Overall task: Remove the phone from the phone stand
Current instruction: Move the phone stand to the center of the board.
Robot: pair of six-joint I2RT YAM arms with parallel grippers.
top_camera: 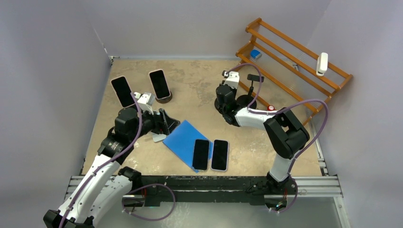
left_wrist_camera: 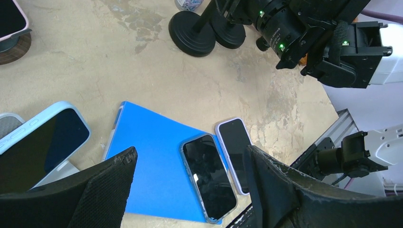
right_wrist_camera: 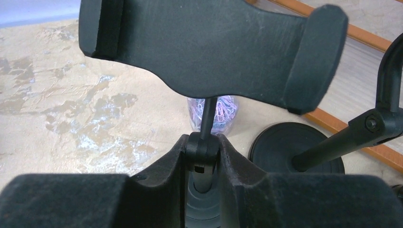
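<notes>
A phone in a light blue case (left_wrist_camera: 43, 142) leans on a white phone stand (left_wrist_camera: 53, 172) at the lower left of the left wrist view, to the left of my open, empty left gripper (left_wrist_camera: 190, 154). From above, that gripper (top_camera: 168, 124) hovers over the left corner of a blue mat (top_camera: 183, 137), and only the white stand's foot (top_camera: 158, 137) shows. My right gripper (right_wrist_camera: 203, 145) is shut on the stem joint of a black phone stand, whose cradle (right_wrist_camera: 209, 52) holds nothing. In the top view the right gripper (top_camera: 224, 105) is at the table's middle right.
Two more phones (top_camera: 122, 91) (top_camera: 159, 84) lean on stands at the back left. Two phones (top_camera: 200, 154) (top_camera: 219, 155) lie flat at the mat's near end. A second black stand (top_camera: 247, 100), a bag of paper clips (right_wrist_camera: 216, 114) and a wooden rack (top_camera: 294, 61) are at the right.
</notes>
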